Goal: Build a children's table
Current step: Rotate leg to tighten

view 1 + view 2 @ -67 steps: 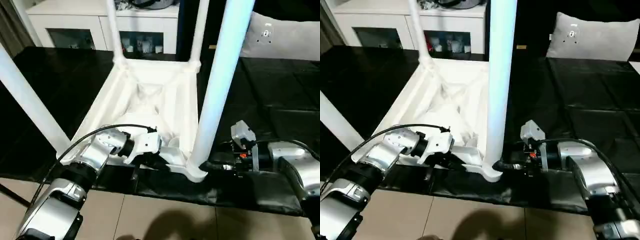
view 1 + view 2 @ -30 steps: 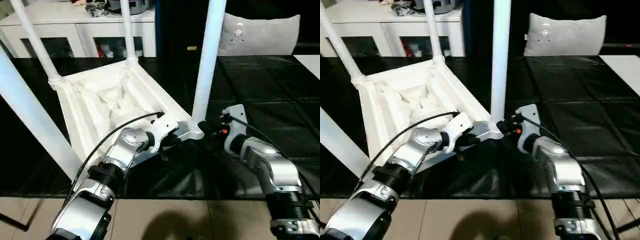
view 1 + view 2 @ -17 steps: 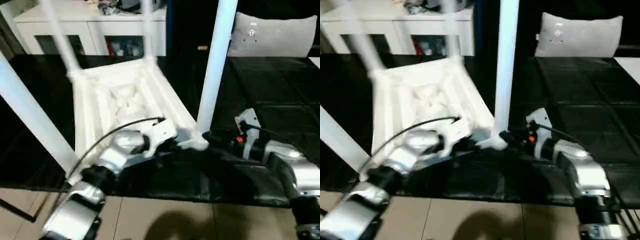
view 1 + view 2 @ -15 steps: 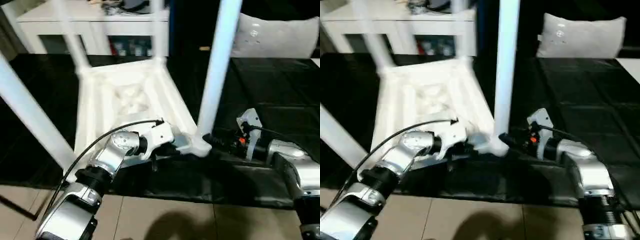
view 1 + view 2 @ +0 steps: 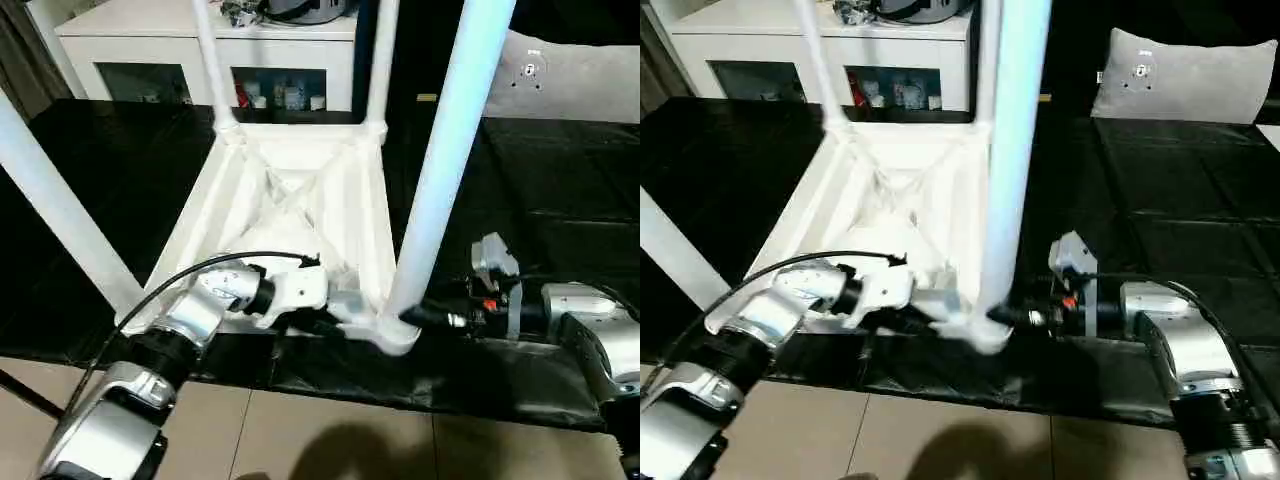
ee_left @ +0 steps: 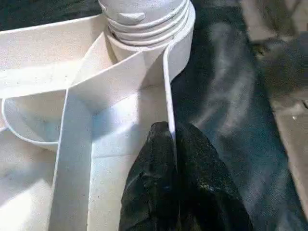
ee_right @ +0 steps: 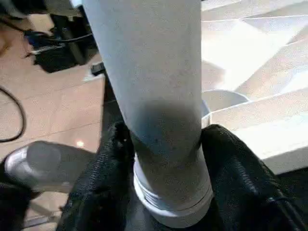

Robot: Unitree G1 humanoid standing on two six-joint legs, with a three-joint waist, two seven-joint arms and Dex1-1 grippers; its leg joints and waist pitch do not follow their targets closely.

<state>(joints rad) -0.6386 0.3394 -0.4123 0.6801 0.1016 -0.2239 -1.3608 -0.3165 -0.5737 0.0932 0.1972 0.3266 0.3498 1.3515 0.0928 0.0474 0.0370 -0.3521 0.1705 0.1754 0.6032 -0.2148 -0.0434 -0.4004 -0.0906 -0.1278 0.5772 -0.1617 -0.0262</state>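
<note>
The children's table lies upside down on the black mat, its ribbed white top (image 5: 200, 235) facing up and four white legs standing up from the corner sockets. My left gripper (image 6: 171, 127) is shut on the thin rim wall of the top, just beside the near right corner socket (image 5: 395, 335). The near right leg (image 5: 450, 150) rises from that socket. My right gripper (image 7: 166, 144) is closed around this leg's base from the right, one black finger (image 7: 115, 159) on each side, touching it.
A white cabinet (image 5: 150, 40) with glass doors stands behind the mat. A grey pillow (image 5: 570, 85) lies at the back right. The black mat (image 5: 560, 200) ends at the tiled floor (image 5: 330, 430) close in front of me. A black cable (image 5: 160, 290) loops over my left forearm.
The view has swung about. The table top, skewed a second ago, now lies square to the cabinet. Both grippers have stayed at the near right corner.
</note>
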